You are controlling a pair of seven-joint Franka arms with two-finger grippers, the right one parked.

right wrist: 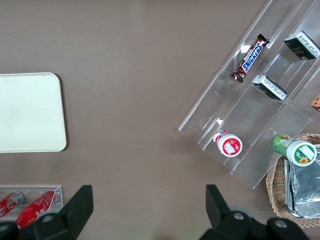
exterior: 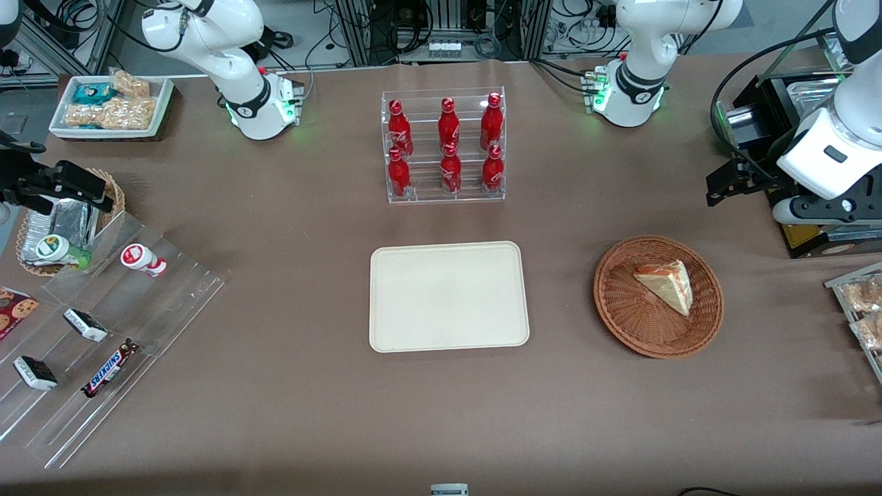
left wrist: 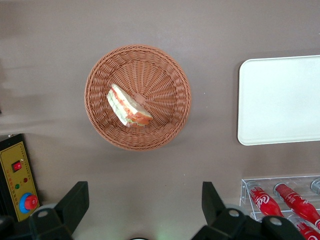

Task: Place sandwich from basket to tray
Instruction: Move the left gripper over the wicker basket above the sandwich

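Observation:
The sandwich [exterior: 665, 284], a pale wedge with orange and green filling, lies in the round reddish-brown wicker basket [exterior: 630, 327]. The cream tray [exterior: 448, 296] lies flat beside the basket, toward the parked arm's end, with nothing on it. My left gripper [exterior: 716, 187] hangs above the table, farther from the front camera than the basket and toward the working arm's end. It is open wide and holds nothing. The left wrist view shows the sandwich [left wrist: 127, 106], the basket [left wrist: 167, 80], part of the tray [left wrist: 280, 100] and the gripper [left wrist: 145, 202] apart from all of them.
A clear rack of red cola bottles [exterior: 446, 145] stands farther from the front camera than the tray. A black box with a yellow control panel [left wrist: 17, 180] sits near my gripper. Snack packs [exterior: 861, 310] lie at the working arm's table end. A stepped clear rack [exterior: 103, 331] lies toward the parked arm's end.

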